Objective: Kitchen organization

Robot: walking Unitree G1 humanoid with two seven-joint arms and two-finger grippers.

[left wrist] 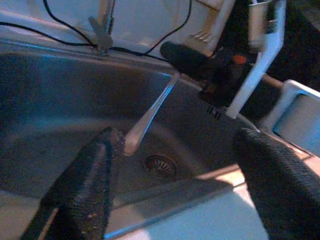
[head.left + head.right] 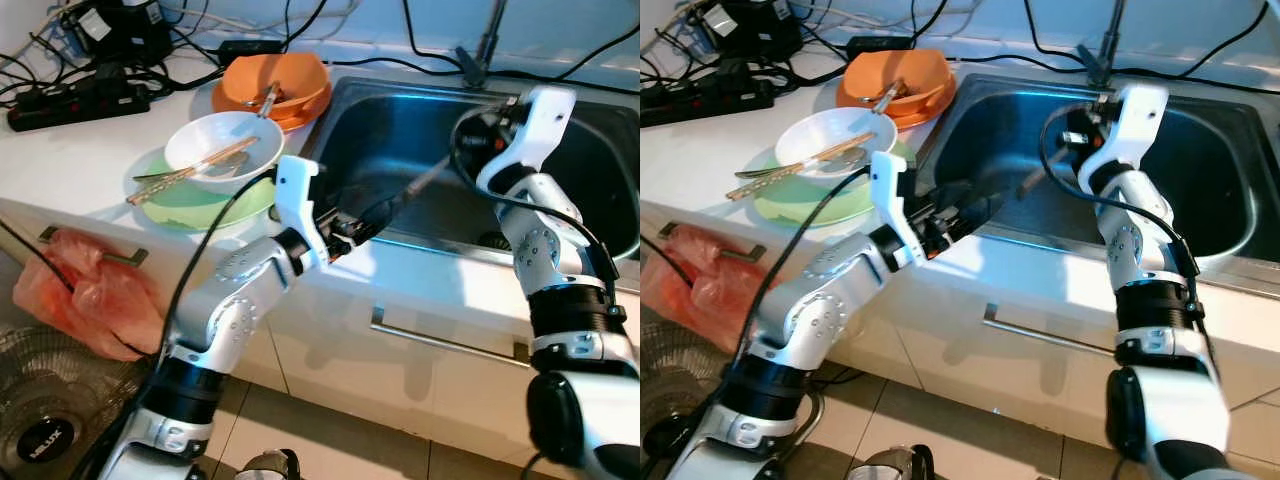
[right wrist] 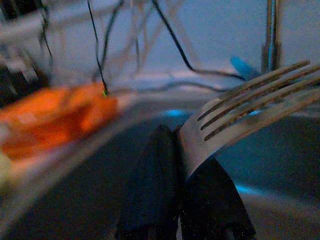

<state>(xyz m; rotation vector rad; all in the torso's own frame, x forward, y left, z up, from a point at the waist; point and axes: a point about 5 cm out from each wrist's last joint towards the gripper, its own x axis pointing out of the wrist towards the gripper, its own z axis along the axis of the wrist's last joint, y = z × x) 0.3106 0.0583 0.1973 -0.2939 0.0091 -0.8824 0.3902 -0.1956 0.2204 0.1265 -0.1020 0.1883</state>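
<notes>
right end effector (image 3: 172,200) poised over the stainless sink (image 2: 400,130), black fingers pressed together on a metal fork (image 3: 250,107), gripped near the neck so the tines jut past the fingertips and the handle slants down into the basin toward the front wall. left end effector (image 1: 175,185) reaching across the sink's front rim from the white surface (image 2: 90,150), fingers spread wide apart and holding nothing, the fork's handle end hanging between them above the round drain (image 1: 160,165). tap (image 2: 488,40) rising at the back edge of the sink. on the surface just left of the sink, a white bowl (image 2: 222,145) sitting on a green plate (image 2: 180,210), wooden chopsticks (image 2: 190,170) laid across the bowl and sticking out toward the left. behind that, an orange bowl (image 2: 275,85) close to the sink's back-left corner, some utensil inside, kind unclear. black cables and a power strip (image 2: 80,105) at the far left. red plastic bag (image 2: 90,295) hanging from a drawer handle below the surface, floor fan (image 2: 50,420) underneath.
</notes>
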